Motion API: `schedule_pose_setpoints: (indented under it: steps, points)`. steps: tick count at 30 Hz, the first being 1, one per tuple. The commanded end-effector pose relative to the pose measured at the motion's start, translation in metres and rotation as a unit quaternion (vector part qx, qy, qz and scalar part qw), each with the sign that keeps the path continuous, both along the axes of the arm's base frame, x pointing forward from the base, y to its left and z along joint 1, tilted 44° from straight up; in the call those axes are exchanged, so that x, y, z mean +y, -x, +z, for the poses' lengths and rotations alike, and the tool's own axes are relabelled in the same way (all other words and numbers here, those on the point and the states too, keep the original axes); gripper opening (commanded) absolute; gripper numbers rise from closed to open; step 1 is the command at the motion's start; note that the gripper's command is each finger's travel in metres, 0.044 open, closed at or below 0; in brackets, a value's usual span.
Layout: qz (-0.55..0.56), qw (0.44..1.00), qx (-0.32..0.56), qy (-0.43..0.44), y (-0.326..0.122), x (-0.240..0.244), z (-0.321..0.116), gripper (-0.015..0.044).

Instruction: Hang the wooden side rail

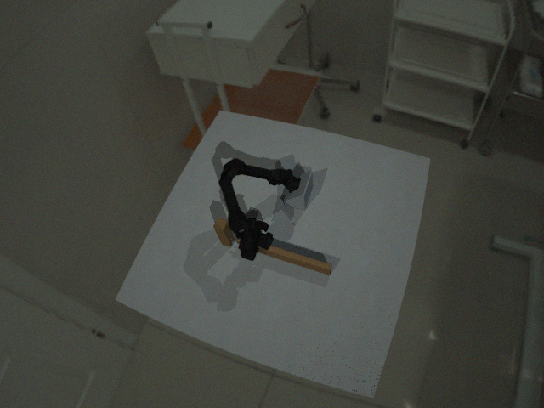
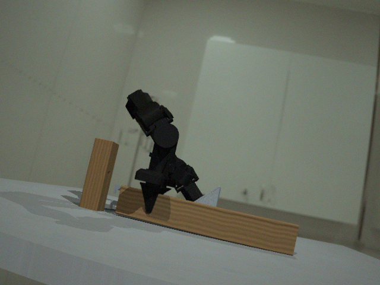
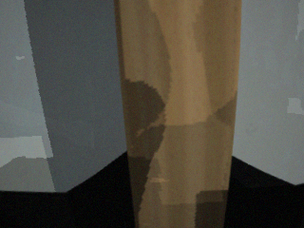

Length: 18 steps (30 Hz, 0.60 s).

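The wooden side rail (image 1: 298, 258) (image 2: 221, 222) (image 3: 185, 95) stands on its long edge, low along the table (image 1: 351, 211) (image 2: 61, 245). Its far end is on the table. I cannot tell whether the hook end is just clear of it. My gripper (image 2: 149, 203) (image 3: 170, 151) is shut on the rail near its hook end; one finger is on the front face, the other is hidden behind it. The upper steel hook (image 2: 116, 188) and the lower hook (image 2: 113, 203) stick out towards the upright headboard post (image 1: 223, 232) (image 2: 98, 174). A gap shows between post and rail. The slot and pins are not clearly visible.
A pale wedge-shaped piece (image 1: 303, 193) (image 2: 211, 197) stands beside the arm's base, behind the rail. The arm (image 1: 228, 189) (image 2: 165, 135) arches above the rail's hook end, close to the post. A cabinet and a shelf trolley stand beyond the table.
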<state>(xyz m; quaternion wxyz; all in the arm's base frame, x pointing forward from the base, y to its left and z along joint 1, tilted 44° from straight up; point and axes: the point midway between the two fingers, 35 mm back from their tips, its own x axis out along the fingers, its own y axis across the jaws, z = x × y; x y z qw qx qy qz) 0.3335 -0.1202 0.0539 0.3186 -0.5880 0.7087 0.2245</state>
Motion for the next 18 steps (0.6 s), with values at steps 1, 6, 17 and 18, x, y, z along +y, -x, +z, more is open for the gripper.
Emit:
schedule_pose_setpoints:
  steps: [1,6,17,18]
  points:
    - [0.000,1.000,-0.008,0.000,-0.0030,0.0020,0.0032,0.0000]
    - [0.000,1.000,-0.008,0.000,-0.0031,0.0026,0.0037,0.0000]
    - [0.000,1.000,-0.008,0.000,-0.0033,0.0038,0.0050,0.0000]
    - [0.000,1.000,-0.008,0.000,-0.0033,0.0040,0.0052,0.0000]
